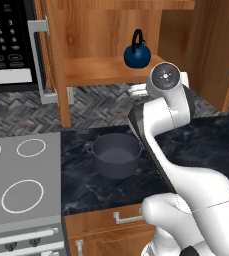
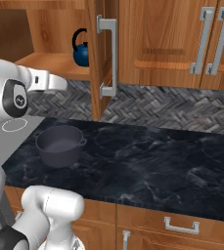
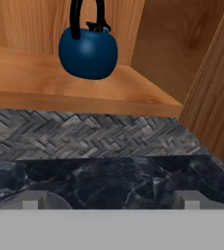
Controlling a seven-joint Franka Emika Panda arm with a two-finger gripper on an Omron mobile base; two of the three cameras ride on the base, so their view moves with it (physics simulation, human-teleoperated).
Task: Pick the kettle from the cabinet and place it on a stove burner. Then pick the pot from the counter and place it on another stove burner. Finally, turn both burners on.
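Kettle [image 1: 137, 55] sits upright on the plank shelf [image 1: 101, 70] of the open cabinet [image 1: 111, 30], near the shelf's right end, black arched handle up; from the hand view it is above and left of centre, resting set back from the shelf's front edge. Cabinet door [image 2: 101, 53] stands swung out, silver bar handle [image 2: 111, 56] facing the room. Tool [image 3: 111, 200] has its jaws spread wide and holds nothing; its two finger tips [image 3: 30, 201] show low in the hand view, well apart, over the black marble worktop [image 1: 196, 145] and below shelf level, clear of the kettle. Pot [image 1: 115, 155] stands on the worktop just right of the grey cooktop [image 1: 21, 185], no lid, loop handles at the sides, interior bare. Small white burner ring [image 1: 31, 148] lies at the cooktop's rear, a larger ring [image 1: 22, 196] nearer the front; nothing rests on either. Microwave [image 1: 11, 45] hangs left of the cabinet. Herringbone tile backsplash [image 2: 157, 107] runs behind the worktop.
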